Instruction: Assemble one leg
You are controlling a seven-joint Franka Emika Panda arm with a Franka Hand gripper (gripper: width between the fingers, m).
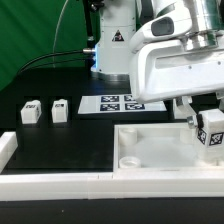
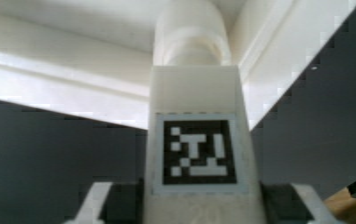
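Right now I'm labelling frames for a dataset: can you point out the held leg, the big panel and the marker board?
held leg (image 1: 211,137): exterior view, on its tagged face.
big panel (image 1: 160,148): exterior view, on its bare flat middle.
marker board (image 1: 120,103): exterior view, at the centre among its tags.

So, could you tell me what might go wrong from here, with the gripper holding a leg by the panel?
First, the gripper holds the leg by its tagged end alone, as the fingers show in the wrist view, so it may tilt when pressed. Second, the round sockets in view on the panel sit well toward the exterior view's left of the leg; lowered here, it could well miss.
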